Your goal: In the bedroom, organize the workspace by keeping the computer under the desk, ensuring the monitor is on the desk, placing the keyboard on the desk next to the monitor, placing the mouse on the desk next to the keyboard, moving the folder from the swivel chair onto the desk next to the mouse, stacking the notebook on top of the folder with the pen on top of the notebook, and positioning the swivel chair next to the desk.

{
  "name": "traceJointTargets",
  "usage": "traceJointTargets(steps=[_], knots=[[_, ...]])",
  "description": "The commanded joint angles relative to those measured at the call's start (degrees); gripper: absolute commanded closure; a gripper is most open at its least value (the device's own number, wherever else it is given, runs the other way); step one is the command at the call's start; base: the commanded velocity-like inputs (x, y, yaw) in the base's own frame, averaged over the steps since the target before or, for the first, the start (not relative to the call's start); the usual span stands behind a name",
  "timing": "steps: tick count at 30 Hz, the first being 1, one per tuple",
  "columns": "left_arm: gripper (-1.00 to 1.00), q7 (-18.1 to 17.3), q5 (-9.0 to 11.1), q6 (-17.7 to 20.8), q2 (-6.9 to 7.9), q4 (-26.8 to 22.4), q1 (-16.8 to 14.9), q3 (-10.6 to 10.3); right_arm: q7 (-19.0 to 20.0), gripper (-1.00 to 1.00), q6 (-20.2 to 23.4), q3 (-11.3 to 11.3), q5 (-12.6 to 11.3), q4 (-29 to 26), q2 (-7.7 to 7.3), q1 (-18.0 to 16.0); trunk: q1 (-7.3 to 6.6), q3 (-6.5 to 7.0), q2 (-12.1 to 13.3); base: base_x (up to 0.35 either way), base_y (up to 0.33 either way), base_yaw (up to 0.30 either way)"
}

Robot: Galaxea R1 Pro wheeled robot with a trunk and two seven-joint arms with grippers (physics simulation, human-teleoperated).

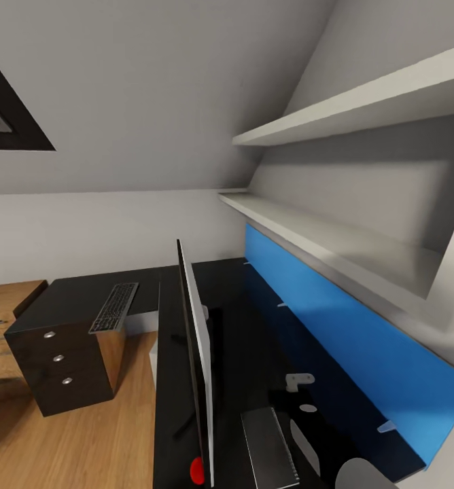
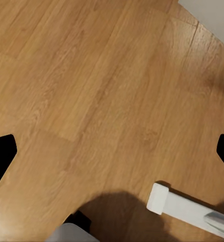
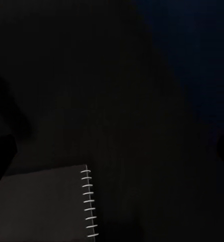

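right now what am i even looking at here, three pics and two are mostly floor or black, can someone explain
These are simulator renders from a wheeled robot with two arms. The big picture comes from its head camera, looking down at a black desk with a blue back panel and shelves above. A monitor stands on the desk, seen edge-on. A spiral notebook lies near the bottom. A keyboard sits on a lower part over a drawer unit.

The other two pictures come from cameras near each gripper. The left one looks down at wooden floor. The right one looks at the dark desk and the notebook. Nothing appears to be held.
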Motion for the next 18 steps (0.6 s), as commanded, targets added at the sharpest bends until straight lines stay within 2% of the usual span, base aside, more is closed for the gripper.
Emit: traceJointTargets(steps=[1,4,8,9,12,13,17,18], knots=[[-1.00,0.1,0.6,0.1,0.22,0.0,0.0,-0.1,-0.5,-1.00,0.2,0.6,-0.6,-0.1,-0.06,0.0,0.25,-0.23,-0.5,0.000,0.000,0.000],[-1.00,0.0,0.6,1.7,0.80,-0.1,0.0,-0.1,-0.5,-1.00,0.2,0.6,-0.6,-0.1,-0.06,0.0,0.90,-0.77,-1.7,0.000,0.000,0.000],[-1.00,-2.4,0.6,7.2,1.48,-1.4,0.0,-0.1,-0.5,-1.00,0.1,0.7,-0.6,-0.1,-0.06,0.0,1.78,-1.49,-3.3,0.000,0.000,0.000],[-1.00,-4.5,0.7,9.2,1.99,-2.2,0.0,0.0,-0.5,-1.00,0.1,0.7,-0.5,-0.1,-0.06,0.0,2.00,-1.66,-3.7,0.000,0.000,0.000],[-1.00,-8.9,0.7,12.0,3.26,-3.0,0.0,0.0,-0.5,-1.00,0.1,0.7,-0.5,-0.1,-0.06,0.0,2.66,-2.20,-4.9,0.000,0.000,0.000],[-1.00,-12.5,0.7,13.4,4.17,-3.5,0.0,-0.1,-0.5,-1.00,0.1,0.7,-0.5,-0.1,-0.06,0.0,2.88,-2.38,-5.3,0.000,0.000,0.000],[-1.00,-20.0,0.5,15.3,5.52,-4.1,0.0,-0.1,-0.6,-1.00,0.1,0.7,-0.5,-0.1,-0.06,0.0,3.76,-3.10,-6.9,0.000,0.000,0.000],[-1.00,-20.9,0.5,15.5,5.67,-4.2,0.0,-0.1,-0.6,-1.00,0.2,0.7,-0.5,-0.1,-0.06,0.0,3.98,-3.28,-7.3,0.000,0.000,0.000]])
